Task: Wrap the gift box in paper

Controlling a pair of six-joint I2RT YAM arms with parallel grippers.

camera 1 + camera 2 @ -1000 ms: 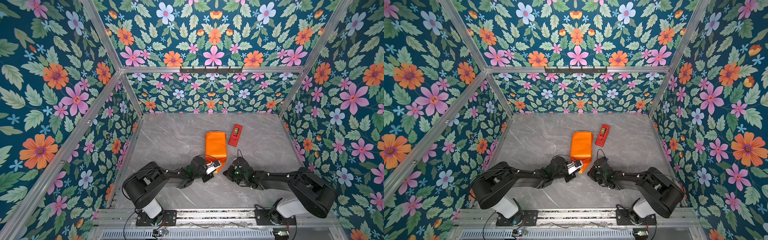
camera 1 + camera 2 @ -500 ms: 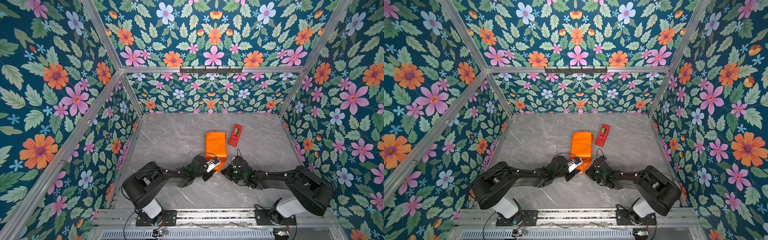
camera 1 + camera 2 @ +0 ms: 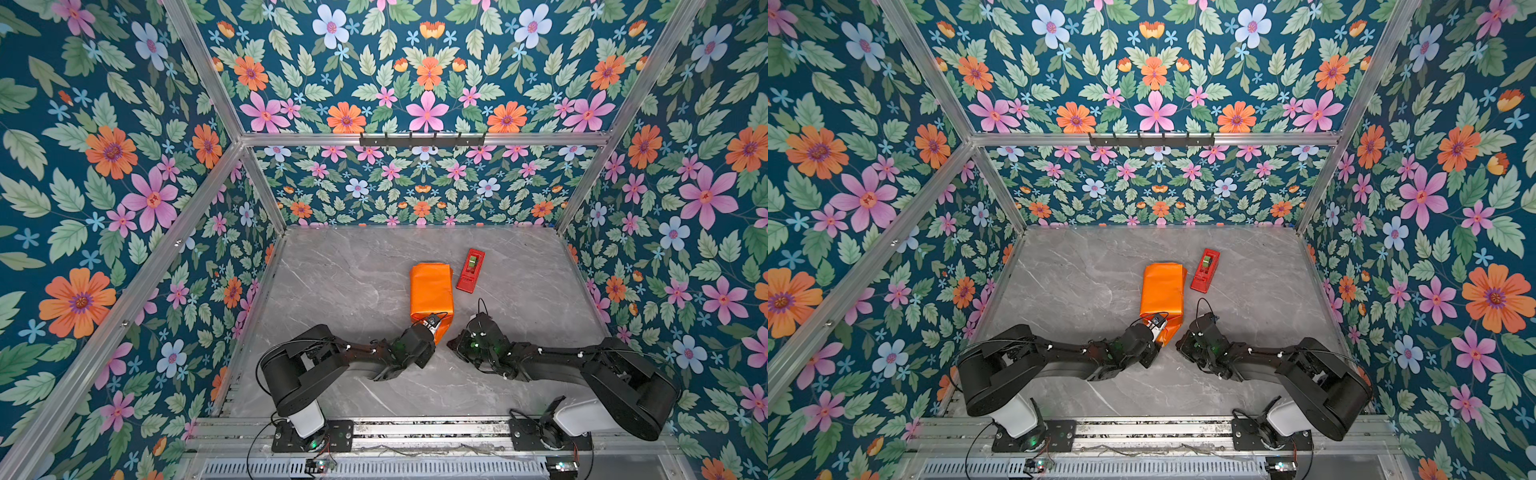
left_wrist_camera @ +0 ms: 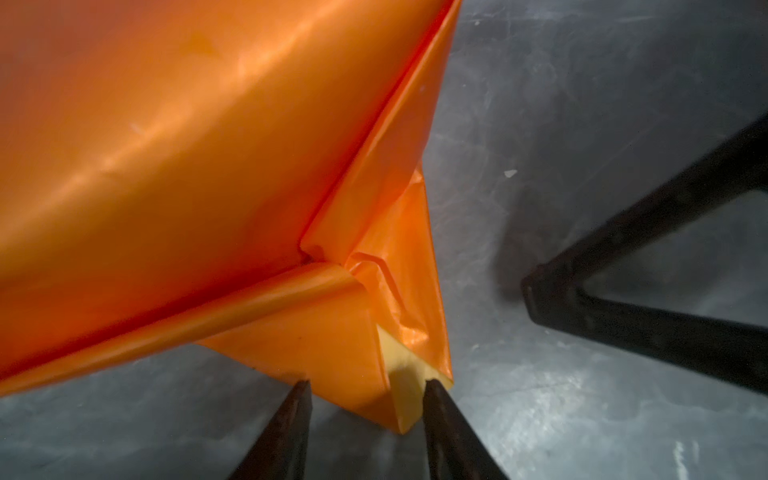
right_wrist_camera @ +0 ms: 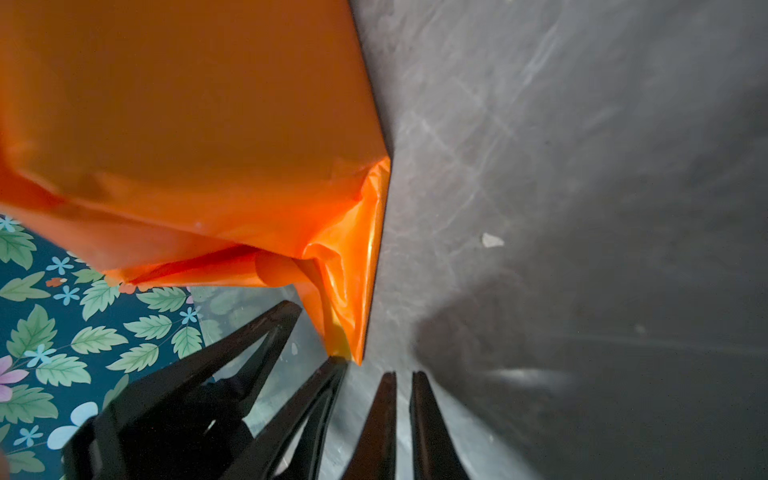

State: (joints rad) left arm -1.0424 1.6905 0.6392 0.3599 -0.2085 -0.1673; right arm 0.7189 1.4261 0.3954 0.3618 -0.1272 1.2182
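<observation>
The paper is folded round a parcel in the middle of the table, glossy orange side out. The gift box is hidden inside it. At the parcel's near end a pointed flap lies on the table, with its yellow underside showing at the tip. My left gripper stands open, one finger on each side of that tip, and grips nothing. My right gripper is shut and empty, low over the table just to the right of the flap.
A red tape dispenser lies just right of the parcel's far end. The grey marble table is closed in by flowered walls on three sides. The two arms' bases stand on a rail at the front edge.
My left gripper was shut at the flap and has opened, letting the paper tip go. My right gripper has stayed about where it was, still shut.
</observation>
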